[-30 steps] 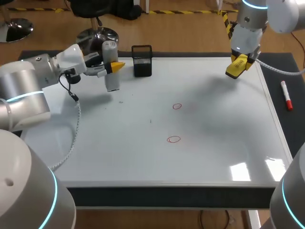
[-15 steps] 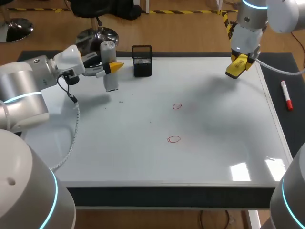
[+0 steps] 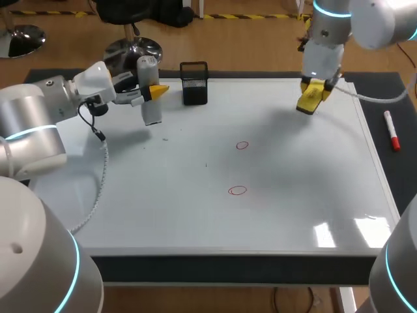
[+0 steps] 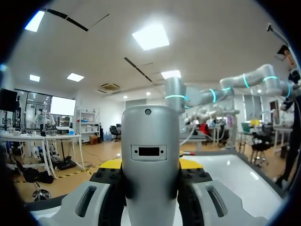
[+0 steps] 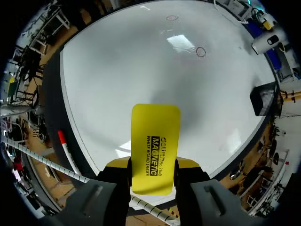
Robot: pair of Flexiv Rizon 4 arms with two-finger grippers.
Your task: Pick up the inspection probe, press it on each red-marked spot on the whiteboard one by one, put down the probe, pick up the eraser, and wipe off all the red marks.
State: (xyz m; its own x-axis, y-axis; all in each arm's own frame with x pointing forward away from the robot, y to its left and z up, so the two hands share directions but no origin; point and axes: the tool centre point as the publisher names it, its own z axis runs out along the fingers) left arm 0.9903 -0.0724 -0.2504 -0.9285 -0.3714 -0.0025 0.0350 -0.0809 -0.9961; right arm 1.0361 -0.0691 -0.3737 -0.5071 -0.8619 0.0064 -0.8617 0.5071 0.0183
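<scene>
Right claw (image 3: 312, 93) shifted inward, eraser (image 5: 155, 141) pointing down at whiteboard (image 3: 195, 215).

Bright, even light comes from ceiling panels (image 4: 151, 36). Two white glare patches (image 3: 328, 235) sit on the whiteboard (image 3: 163, 208) near its front right corner. Soft grey shadows lie under the left arm (image 3: 39, 117) and right arm (image 3: 339, 26).
</scene>
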